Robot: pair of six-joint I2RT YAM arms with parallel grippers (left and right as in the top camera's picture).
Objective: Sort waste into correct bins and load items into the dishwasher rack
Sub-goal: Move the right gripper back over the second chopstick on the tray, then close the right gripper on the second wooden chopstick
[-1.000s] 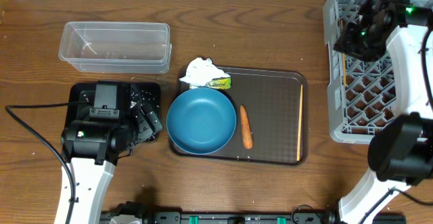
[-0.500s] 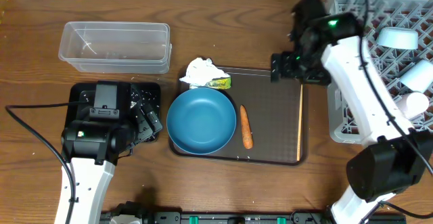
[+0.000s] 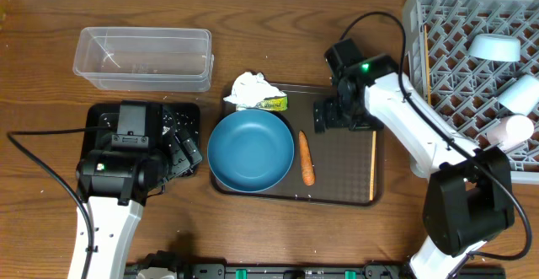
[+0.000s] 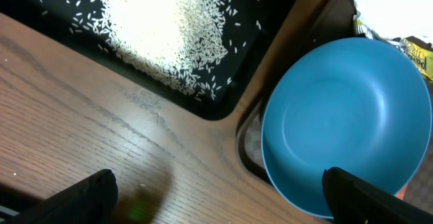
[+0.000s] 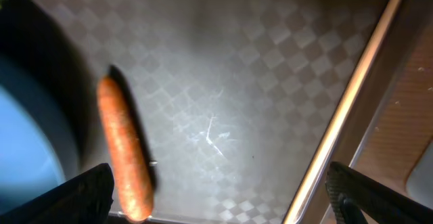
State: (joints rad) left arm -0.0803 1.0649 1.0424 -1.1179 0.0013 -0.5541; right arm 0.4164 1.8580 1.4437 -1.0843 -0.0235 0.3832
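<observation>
The large teal-blue bowl (image 3: 250,151) sits on the left of the brown tray (image 3: 337,178), with the carrot (image 3: 306,158) lying beside it. A crumpled tissue (image 3: 250,88) and a yellow-green wrapper (image 3: 272,104) lie at the tray's back left corner. One chopstick (image 3: 373,152) lies along the tray's right rim. My right gripper (image 3: 341,117) hangs open over the tray, and between its jaws show the carrot (image 5: 125,156) and the chopstick (image 5: 352,109). My left gripper (image 4: 223,207) stays open over bare wood, with rice (image 4: 162,28) in the black tray (image 4: 223,102) and the bowl (image 4: 345,122) ahead of it.
The clear tub (image 3: 143,57) stands at the back left. The grey rack (image 3: 459,85) on the right holds a light-blue bowl (image 3: 494,48), a white cup (image 3: 518,93) and a thin wooden stick (image 3: 426,60). The left arm (image 3: 118,169) covers most of the black tray.
My right arm has swung from the rack leftward to above the brown tray, and its jaws have opened. The left arm has not moved.
</observation>
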